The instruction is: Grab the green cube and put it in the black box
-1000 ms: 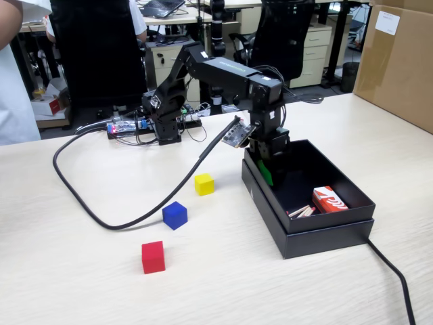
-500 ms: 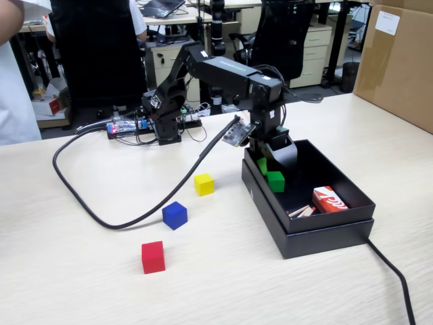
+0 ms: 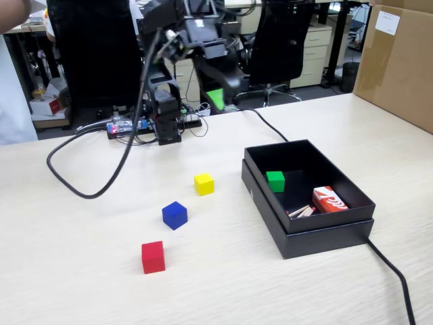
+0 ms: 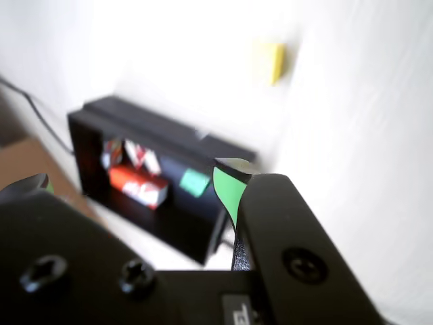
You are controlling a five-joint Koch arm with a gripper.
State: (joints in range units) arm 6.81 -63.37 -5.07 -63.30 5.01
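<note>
The green cube (image 3: 275, 181) lies inside the black box (image 3: 318, 233), near its back left corner, with nothing touching it. My gripper (image 3: 223, 91) is raised high behind the box, well above the table near the arm's base, open and empty; one green fingertip (image 3: 215, 99) shows. In the wrist view the jaws stand wide apart with nothing held, and between them, far off, I see the black box (image 4: 84, 135) with the green cube (image 4: 195, 183) inside.
A yellow cube (image 3: 203, 183), blue cube (image 3: 174, 215) and red cube (image 3: 153, 256) sit on the table left of the box. A red pack (image 3: 329, 200) lies in the box. A black cable (image 3: 74, 186) loops at left; a cardboard box (image 3: 399, 61) stands at the right.
The gripper opened over the box and let the green cube drop inside. The arm then lifted up and swung back toward its base, pulling the cable along.
</note>
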